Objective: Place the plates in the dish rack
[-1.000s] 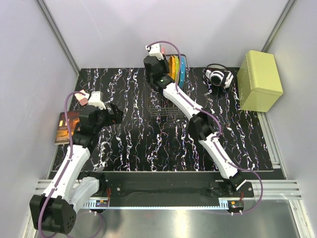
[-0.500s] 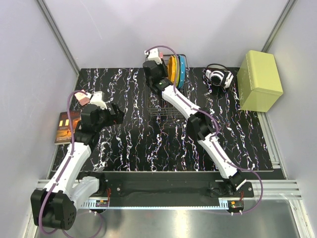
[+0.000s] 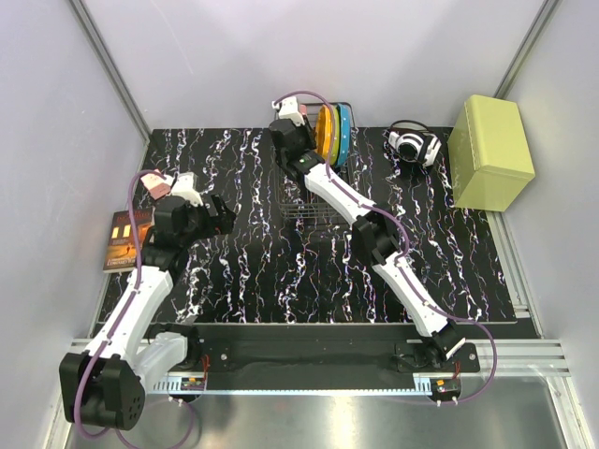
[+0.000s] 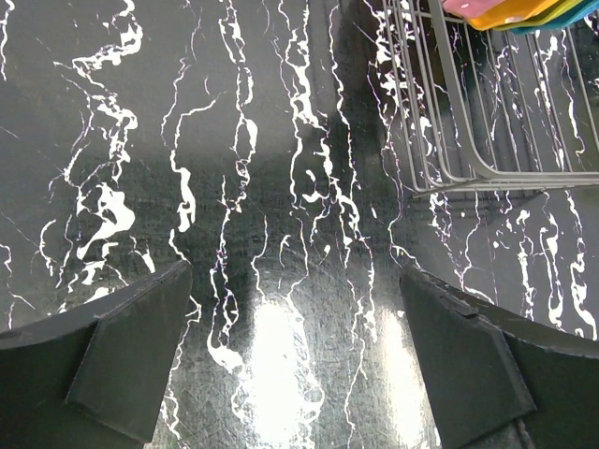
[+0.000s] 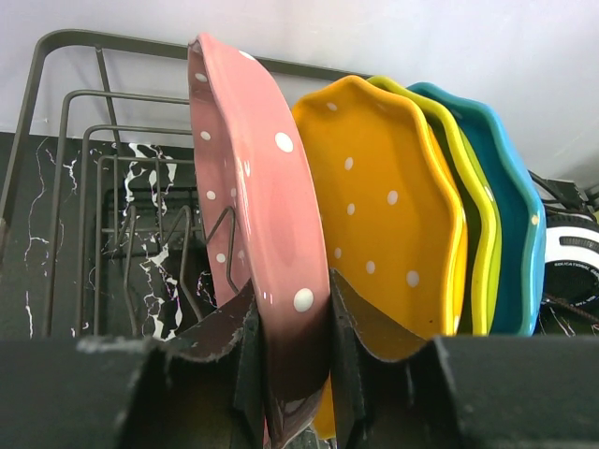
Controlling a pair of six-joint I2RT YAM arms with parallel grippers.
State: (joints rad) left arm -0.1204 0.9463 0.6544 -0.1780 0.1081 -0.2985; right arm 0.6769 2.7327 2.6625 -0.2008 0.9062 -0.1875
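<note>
My right gripper (image 5: 290, 304) is shut on the rim of the pink plate (image 5: 253, 187) and holds it on edge in the black wire dish rack (image 5: 65, 103), just left of the orange plate (image 5: 384, 215). The yellow-green plate (image 5: 482, 234) and the blue plate (image 5: 519, 234) stand to the right of the orange one. In the top view the right gripper (image 3: 298, 129) is at the rack's far end (image 3: 309, 201), beside the standing plates (image 3: 333, 131). My left gripper (image 4: 295, 276) is open and empty over the mat, left of the rack (image 4: 449, 122). In the top view the left gripper (image 3: 220, 217) is at the mat's left side.
White headphones (image 3: 412, 145) and a yellow-green box (image 3: 491, 152) sit at the back right. A dark book (image 3: 122, 239) lies off the mat's left edge. The black marbled mat (image 3: 281, 271) covers the table.
My right gripper has shifted the pink plate slightly, settling it upright beside the orange plate. My left arm has moved a little.
</note>
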